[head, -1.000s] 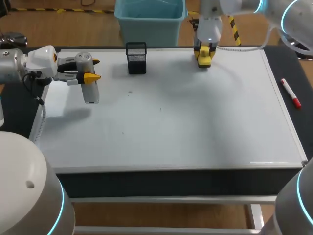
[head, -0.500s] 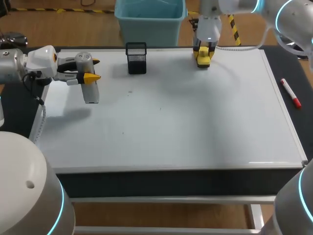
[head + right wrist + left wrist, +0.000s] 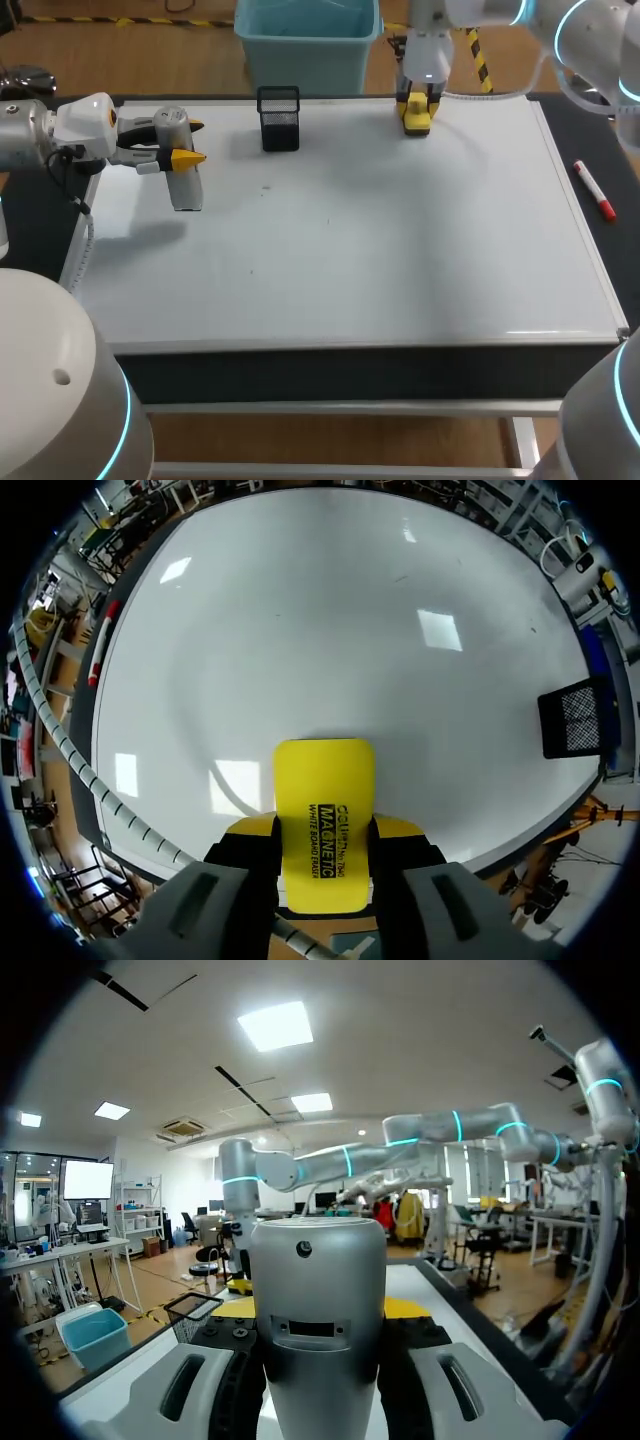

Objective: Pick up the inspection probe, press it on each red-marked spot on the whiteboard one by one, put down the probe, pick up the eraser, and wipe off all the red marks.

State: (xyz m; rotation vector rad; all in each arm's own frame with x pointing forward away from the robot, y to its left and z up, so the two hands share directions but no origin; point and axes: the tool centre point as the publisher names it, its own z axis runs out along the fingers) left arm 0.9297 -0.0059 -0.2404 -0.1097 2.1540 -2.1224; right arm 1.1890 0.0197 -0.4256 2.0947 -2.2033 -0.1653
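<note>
Whiteboard (image 3: 380,230) in front; marker (image 3: 594,190) on desk (image 3: 600,130) beside its right edge; L pincer (image 3: 190,142) closed on probe (image 3: 186,188) at board's left edge; R pincer (image 3: 417,105) clamps yellow eraser (image 3: 416,123) at far edge, near mesh holder (image 3: 279,125).

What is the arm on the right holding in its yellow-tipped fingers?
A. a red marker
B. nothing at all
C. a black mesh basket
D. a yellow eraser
D: in the right wrist view the yellow eraser sits clamped between both fingers of the right gripper, while the red marker lies loose, well away from it.
</note>
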